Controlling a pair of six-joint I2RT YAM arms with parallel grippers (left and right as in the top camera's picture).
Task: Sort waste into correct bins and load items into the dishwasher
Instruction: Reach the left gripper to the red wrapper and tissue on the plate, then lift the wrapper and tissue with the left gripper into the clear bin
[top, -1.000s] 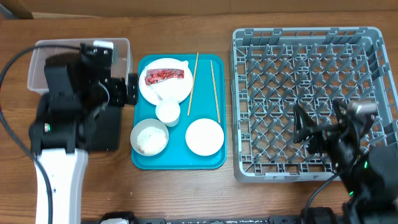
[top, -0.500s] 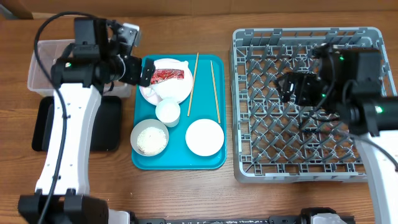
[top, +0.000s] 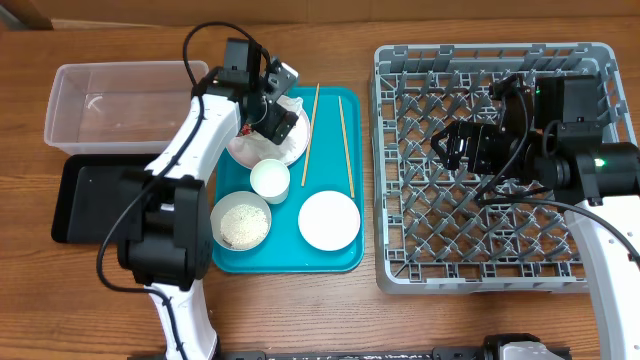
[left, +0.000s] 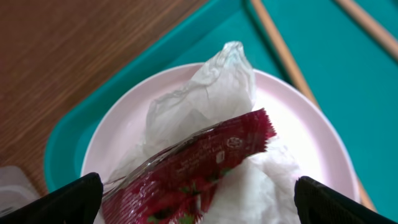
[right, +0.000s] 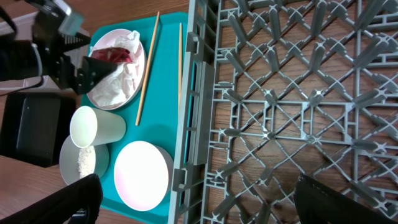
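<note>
Your left wrist view shows what the arm hides overhead: the crumpled red printed wrapper (left: 193, 165) lies across the crumpled white paper napkin (left: 205, 99) on the round white plate (left: 305, 134) (itself on the flat teal tray (left: 311, 56)). A pale round bowl (top: 215, 213) there holds white rice grains (top: 241, 226). The left gripper (left: 199, 183) hangs low over the plate, fingers wide apart either side of the wrapper. The right gripper (top: 455, 146) hovers over the grey plastic dish rack (top: 490, 255), fingers spread.

Two chopsticks (top: 311, 133), two bowls (top: 328, 219), one cup (top: 270, 180), one plate (left: 314, 118), one wrapper (left: 193, 165), one napkin (left: 211, 93).
</note>
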